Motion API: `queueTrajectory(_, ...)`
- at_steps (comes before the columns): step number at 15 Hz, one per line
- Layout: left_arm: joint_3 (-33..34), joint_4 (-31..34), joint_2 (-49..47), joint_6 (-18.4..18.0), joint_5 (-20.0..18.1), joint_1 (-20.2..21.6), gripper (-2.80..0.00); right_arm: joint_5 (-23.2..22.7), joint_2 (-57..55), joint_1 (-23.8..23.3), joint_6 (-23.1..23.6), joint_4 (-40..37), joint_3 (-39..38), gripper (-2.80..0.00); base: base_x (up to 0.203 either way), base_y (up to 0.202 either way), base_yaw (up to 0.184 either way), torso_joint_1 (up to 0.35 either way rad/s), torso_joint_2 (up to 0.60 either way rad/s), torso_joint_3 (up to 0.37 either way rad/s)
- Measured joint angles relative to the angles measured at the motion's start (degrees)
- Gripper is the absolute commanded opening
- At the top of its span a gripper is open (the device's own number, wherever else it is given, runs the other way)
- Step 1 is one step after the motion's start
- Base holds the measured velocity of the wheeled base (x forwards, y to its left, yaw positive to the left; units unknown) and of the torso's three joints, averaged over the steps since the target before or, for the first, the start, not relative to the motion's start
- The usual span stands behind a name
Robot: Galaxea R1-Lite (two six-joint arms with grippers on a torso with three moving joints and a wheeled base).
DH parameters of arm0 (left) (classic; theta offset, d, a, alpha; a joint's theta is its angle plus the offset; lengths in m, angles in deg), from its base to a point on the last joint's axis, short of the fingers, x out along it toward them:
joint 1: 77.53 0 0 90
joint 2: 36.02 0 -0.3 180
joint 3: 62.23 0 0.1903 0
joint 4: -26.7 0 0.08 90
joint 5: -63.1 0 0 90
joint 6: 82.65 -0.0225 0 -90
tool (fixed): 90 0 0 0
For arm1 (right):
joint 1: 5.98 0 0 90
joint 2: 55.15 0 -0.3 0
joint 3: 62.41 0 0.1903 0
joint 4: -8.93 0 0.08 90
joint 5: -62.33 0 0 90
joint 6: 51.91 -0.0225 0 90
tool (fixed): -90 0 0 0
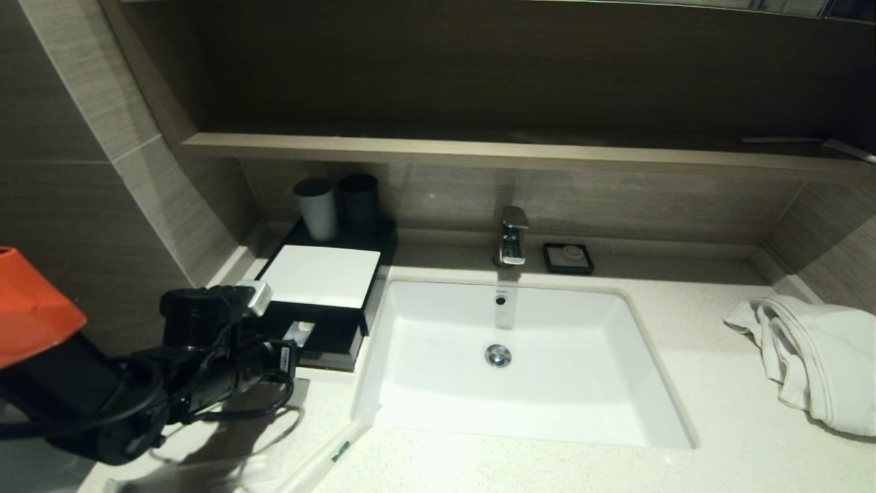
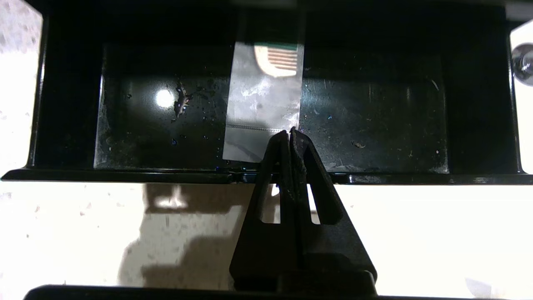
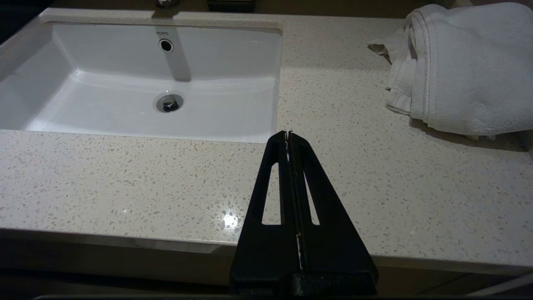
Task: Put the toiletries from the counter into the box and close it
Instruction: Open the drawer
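Sachet: long translucent plastic sachet (image 2: 262, 104), comb inside, lying in the low black box's drawer (image 2: 374, 125).
Left gripper (image 2: 290, 132): fingers closed, empty, tips just inside the drawer's front edge.
Right gripper (image 3: 288, 134): closed, empty.

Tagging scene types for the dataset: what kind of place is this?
Most likely a hotel bathroom vanity: an inset white basin with a chrome tap in a speckled stone counter, a folded white towel, and a black amenity box with two cups behind it.

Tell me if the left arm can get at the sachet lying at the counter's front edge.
Probably yes: the sachet lies bare on the counter, beside the left gripper, but that gripper is shut, with its tips inside the drawer's front edge.
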Motion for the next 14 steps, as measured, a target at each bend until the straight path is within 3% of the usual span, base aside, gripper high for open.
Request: queueTrajectory(14, 4.92, 0.11, 2.88, -0.09, -0.02, 0.00, -2.80, 0.05, 0.00, 0.00, -0.03, -0.01, 0.00, -2.80, 0.000, 0.000, 0.000, 0.000, 0.00, 0.000)
